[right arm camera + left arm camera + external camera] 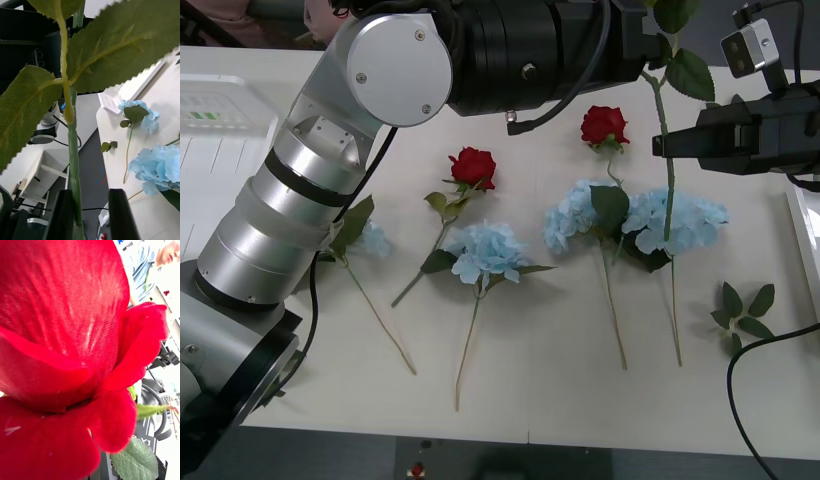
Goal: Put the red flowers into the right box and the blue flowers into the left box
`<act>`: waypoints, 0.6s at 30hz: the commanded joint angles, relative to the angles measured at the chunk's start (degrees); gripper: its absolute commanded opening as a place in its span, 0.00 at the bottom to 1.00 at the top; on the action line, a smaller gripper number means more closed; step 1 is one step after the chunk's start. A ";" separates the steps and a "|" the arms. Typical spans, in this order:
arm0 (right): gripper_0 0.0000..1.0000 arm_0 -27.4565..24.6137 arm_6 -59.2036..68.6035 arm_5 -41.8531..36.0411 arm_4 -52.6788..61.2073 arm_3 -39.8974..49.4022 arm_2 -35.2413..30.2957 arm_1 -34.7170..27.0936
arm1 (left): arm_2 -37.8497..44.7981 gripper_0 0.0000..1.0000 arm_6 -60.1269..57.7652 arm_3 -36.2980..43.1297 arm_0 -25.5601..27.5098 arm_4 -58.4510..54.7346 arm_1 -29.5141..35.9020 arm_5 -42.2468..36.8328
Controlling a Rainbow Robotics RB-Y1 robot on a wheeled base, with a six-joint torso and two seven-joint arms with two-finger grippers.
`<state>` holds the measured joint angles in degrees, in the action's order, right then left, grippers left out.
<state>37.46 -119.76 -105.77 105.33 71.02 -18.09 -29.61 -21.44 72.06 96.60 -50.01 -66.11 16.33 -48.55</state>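
While two roses (472, 167) (604, 125) and four blue flowers (485, 250) lie on the table (560, 400), a further stem (658, 100) hangs upright from the left gripper, well above the rightmost blue head. In the right wrist view the black fingers (120, 213) stand apart around that stem (73, 165), below its broad serrated leaves (120, 41). The left arm (390, 70) reaches across the top of the front view, and its wrist camera looks straight at a red bloom (67, 326), very close, so this is probably the head of the same flower. The left gripper is closed. The right box (805, 235) shows as a white rim just beside the right gripper. The left box (210, 150) sits at the far left. A loose leaf sprig (742, 315) lies near the right box. The rose looks very light. Its fabric petals are soft and would crush or slip under a pinch, while the plastic stem seems thin and springy and could swing or twist between the pads. The bare stem below the leaves is the sensible place to hold it. From there the head can be lowered into the right box without snagging the rim.
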 commanded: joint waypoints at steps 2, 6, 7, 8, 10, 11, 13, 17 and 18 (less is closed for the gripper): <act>0.00 1.47 1.72 -0.05 0.14 1.57 -0.46 -0.62 | -0.18 0.00 0.62 1.75 -1.23 -0.51 0.11 0.04; 0.00 1.47 1.72 0.04 0.14 1.57 -0.54 -0.62 | -0.18 0.00 0.62 1.75 -1.23 -0.51 0.11 0.04; 0.00 1.47 1.72 0.04 0.14 1.57 -0.63 -0.62 | -0.18 0.00 0.62 1.75 -1.23 -0.51 0.11 0.04; 0.00 1.47 1.72 0.04 0.14 1.57 -0.72 -0.62 | -0.18 0.00 0.62 1.75 -1.23 -0.51 0.11 0.04; 0.00 1.47 1.72 0.04 0.14 1.57 -0.81 -0.62 | -0.18 0.00 0.62 1.75 -1.23 -0.51 0.11 0.04; 0.00 1.47 1.72 0.04 0.14 1.49 -0.81 -0.62 | -0.18 0.00 0.62 1.75 -1.23 -0.51 0.11 0.04; 0.00 1.47 1.81 0.04 0.14 1.57 -0.90 -0.62 | -0.18 0.75 0.62 1.75 -1.23 -0.51 0.11 0.04; 0.00 1.47 2.08 0.04 0.14 1.57 -0.90 -0.62 | -0.18 1.00 0.62 1.75 -1.23 -0.51 0.11 0.04; 0.00 1.47 2.08 0.04 0.14 1.57 -0.81 -0.62 | -0.18 1.00 0.62 1.75 -1.23 -0.51 0.11 0.04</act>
<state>37.46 -119.71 -105.79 105.33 71.02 -18.10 -29.61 -21.44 72.06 96.60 -50.01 -66.11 16.33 -48.55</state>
